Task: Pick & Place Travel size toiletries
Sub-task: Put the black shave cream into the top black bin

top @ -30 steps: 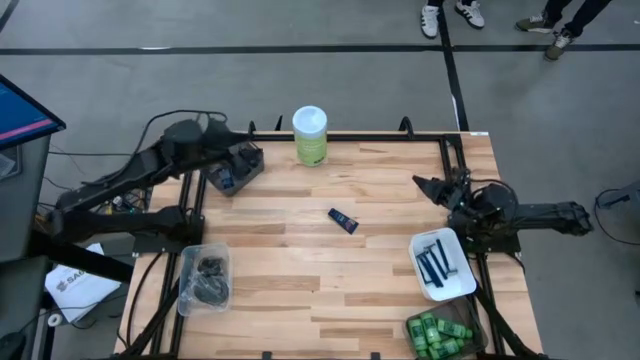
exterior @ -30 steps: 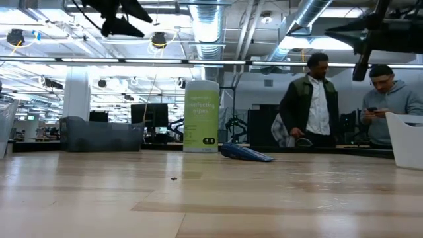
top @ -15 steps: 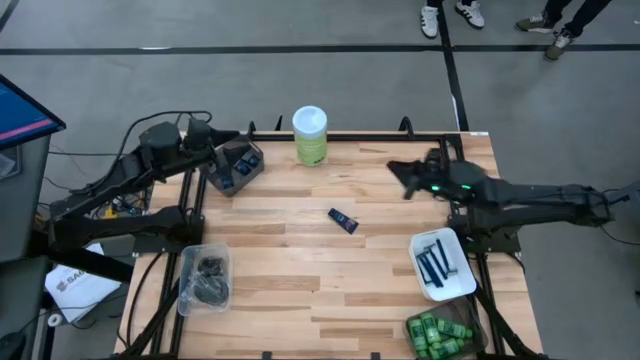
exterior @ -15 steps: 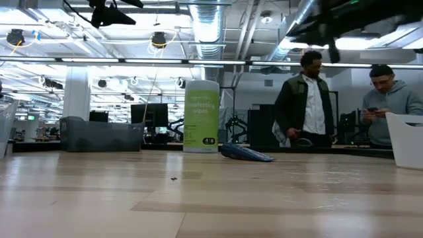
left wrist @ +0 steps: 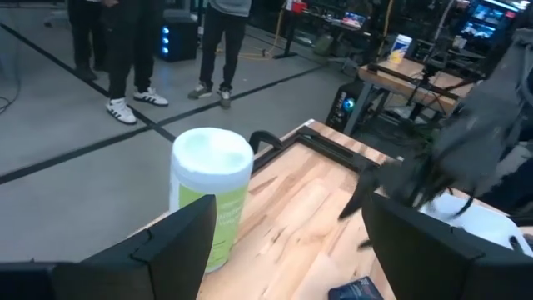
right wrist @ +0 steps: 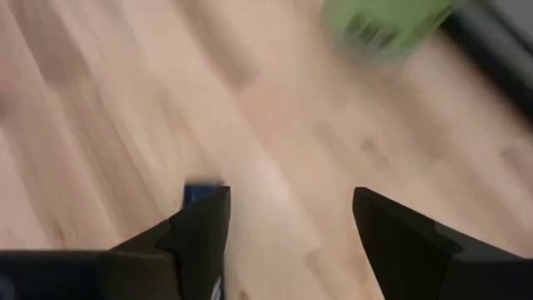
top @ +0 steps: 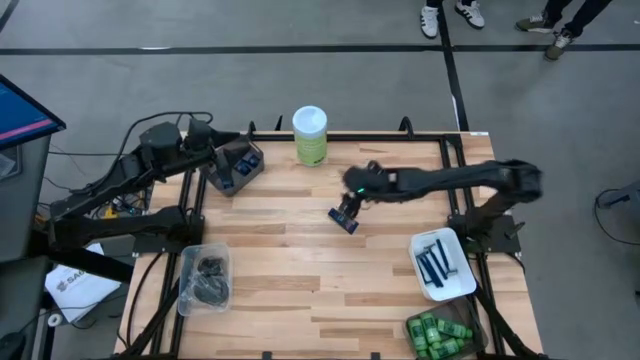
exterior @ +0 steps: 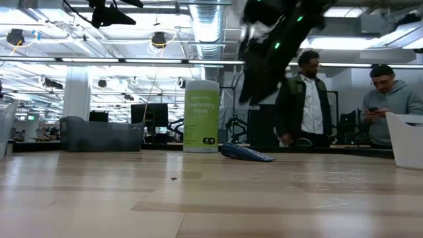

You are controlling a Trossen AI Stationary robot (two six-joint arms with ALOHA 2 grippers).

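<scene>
The right hand (top: 352, 203), fingers spread apart, hovers above the short dark navy tube (top: 343, 220) lying mid-bench on the pale wooden bench (top: 300, 280), apparently lined up to grasp it; the left hand (left wrist: 283, 242), also open, waits over the grey bin at the back left

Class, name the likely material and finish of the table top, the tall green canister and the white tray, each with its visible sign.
Table top: wood, light and matte, shown by joined planks with grain.
Tall green canister: probably plastic or coated card, smooth printed wrap, white lid.
White tray: likely plastic, smooth, with thin rounded walls.
</scene>
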